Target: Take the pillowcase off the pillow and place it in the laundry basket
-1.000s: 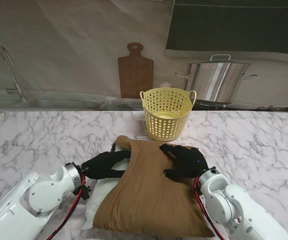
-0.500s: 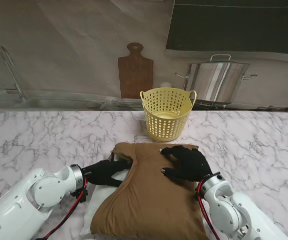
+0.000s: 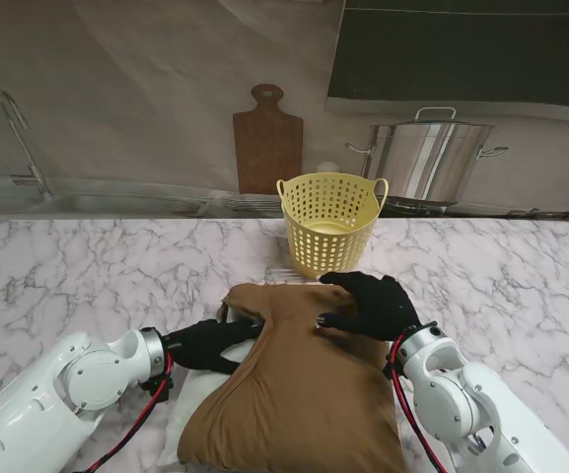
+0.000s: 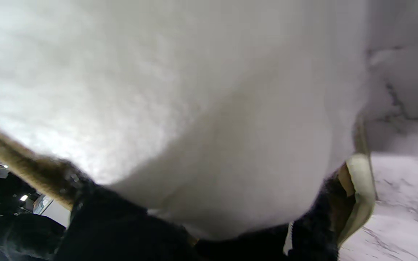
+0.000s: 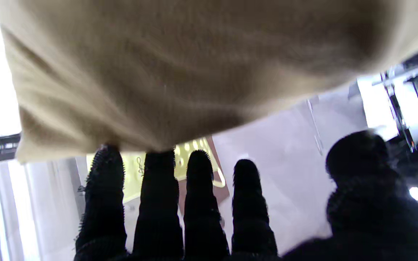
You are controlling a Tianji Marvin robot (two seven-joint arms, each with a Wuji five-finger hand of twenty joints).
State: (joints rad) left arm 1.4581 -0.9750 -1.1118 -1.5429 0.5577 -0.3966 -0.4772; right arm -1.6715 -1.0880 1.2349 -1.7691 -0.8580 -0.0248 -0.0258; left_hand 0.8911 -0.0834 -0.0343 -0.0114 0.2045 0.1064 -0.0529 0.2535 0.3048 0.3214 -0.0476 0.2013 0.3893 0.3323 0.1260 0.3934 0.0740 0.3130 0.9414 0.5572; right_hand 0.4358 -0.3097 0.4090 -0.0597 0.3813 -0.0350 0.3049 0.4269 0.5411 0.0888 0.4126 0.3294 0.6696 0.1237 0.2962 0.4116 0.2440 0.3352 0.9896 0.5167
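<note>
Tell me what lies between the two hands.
In the stand view, the far end of the brown pillowcase bridges the left hand and right hand; a strip of white pillow shows beside the left.

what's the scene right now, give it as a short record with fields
pillowcase: brown, on the pillow, nearest me
pillow: white, showing at the pillowcase's left edge
left hand: at the pillowcase's left edge, grip unclear
right hand: fingers spread, raised just above the far end of the pillowcase
basket: yellow, upright, just beyond the pillowcase
table: white marble
behind: cutting board, steel pot
</note>
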